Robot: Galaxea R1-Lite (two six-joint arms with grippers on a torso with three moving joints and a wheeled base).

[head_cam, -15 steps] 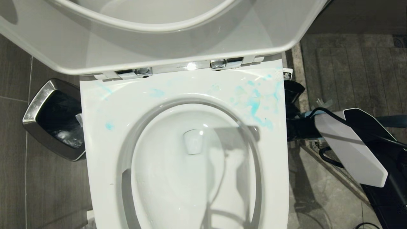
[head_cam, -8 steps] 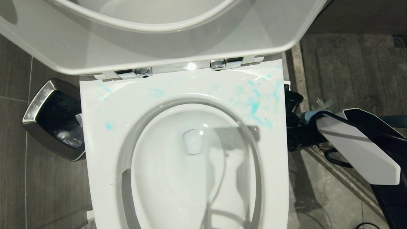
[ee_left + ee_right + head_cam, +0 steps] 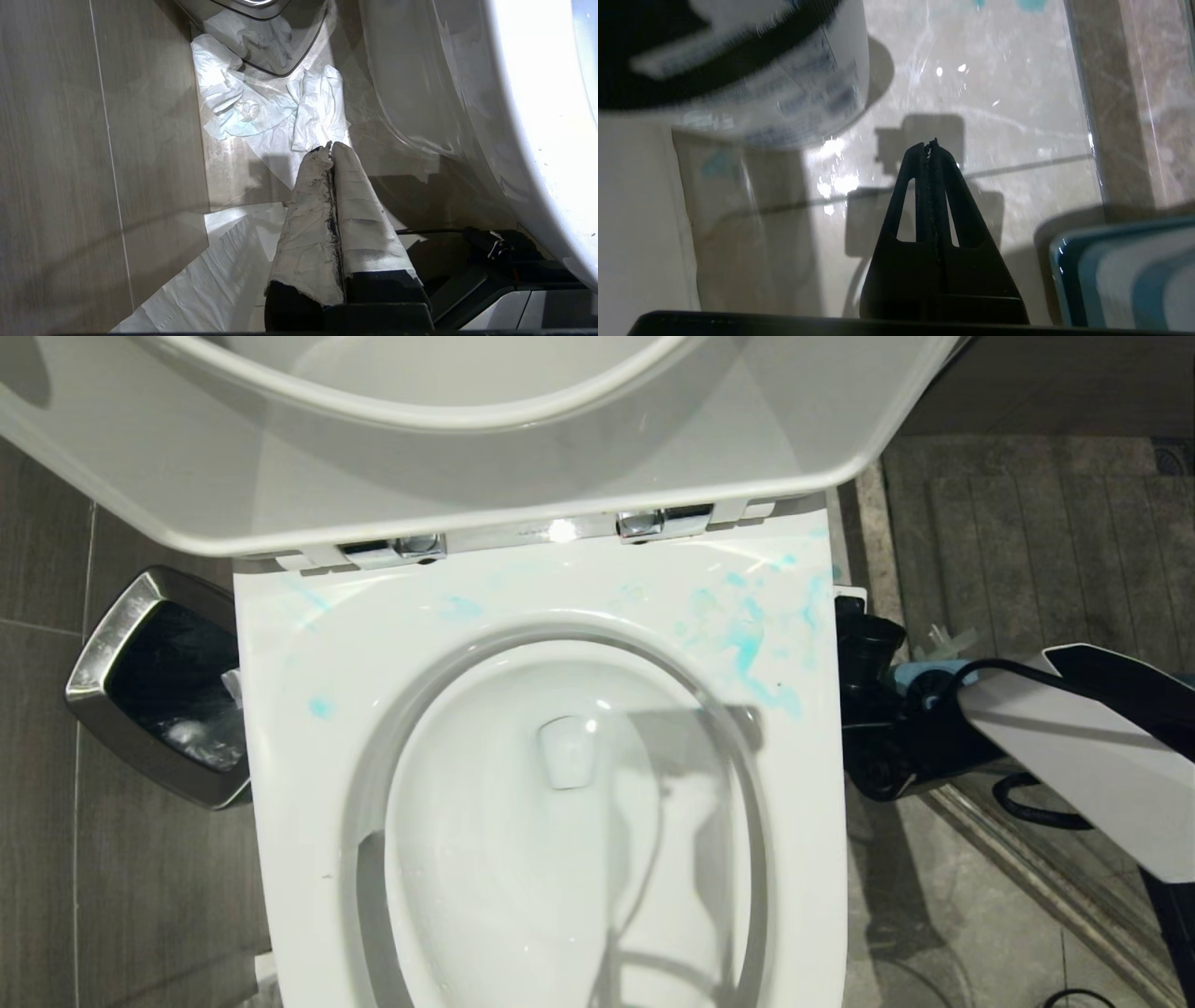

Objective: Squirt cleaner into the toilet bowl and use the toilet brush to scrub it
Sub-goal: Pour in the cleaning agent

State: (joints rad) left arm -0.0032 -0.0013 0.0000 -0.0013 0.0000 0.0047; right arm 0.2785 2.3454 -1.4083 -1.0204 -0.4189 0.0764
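With the toilet bowl (image 3: 560,821) at frame centre and both grippers clenched empty, the right gripper (image 3: 930,144) at right should be opened before anything is grasped.

Bright overhead light glares off the hinge (image 3: 560,531) and casts an arm-shaped shadow into the bowl (image 3: 485,859). The right wrist view is dim, its white container (image 3: 784,93) motion-blurred, with glints on wet floor (image 3: 971,93).

My spot: bathroom. White toilet bowl (image 3: 551,821), lid up; steel waste bin (image 3: 149,681) beside it; grey tiled floor (image 3: 56,896) beneath.
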